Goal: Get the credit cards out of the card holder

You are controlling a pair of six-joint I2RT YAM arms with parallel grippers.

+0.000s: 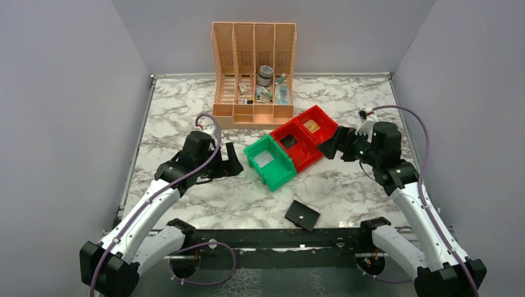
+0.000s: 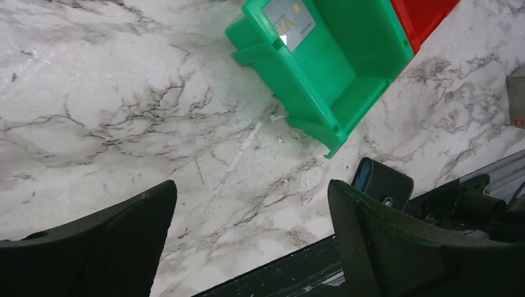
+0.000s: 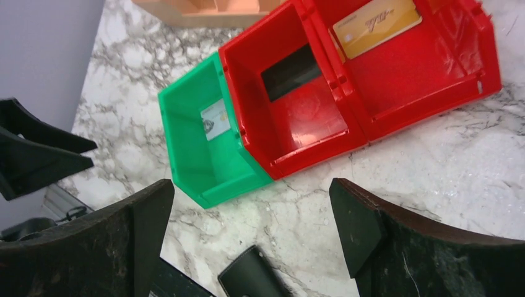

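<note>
Three credit cards (image 3: 376,26) out, one per bin: green bin (image 1: 270,162), two red bins (image 1: 303,139) | card holder (image 1: 302,215) flat on counter (image 1: 186,111) near front edge | both jaws wide, empty | risk: low arm sweep could nudge holder off edge.

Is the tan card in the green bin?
No, the tan card lies in a red bin; the green bin holds a pale card.

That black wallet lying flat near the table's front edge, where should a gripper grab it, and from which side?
Probably from straight above, jaws turned to pinch two opposite straight edges of the card holder. It lies flat and thin on the table, rotated like a diamond, so a sideways approach finds little to grip.
</note>
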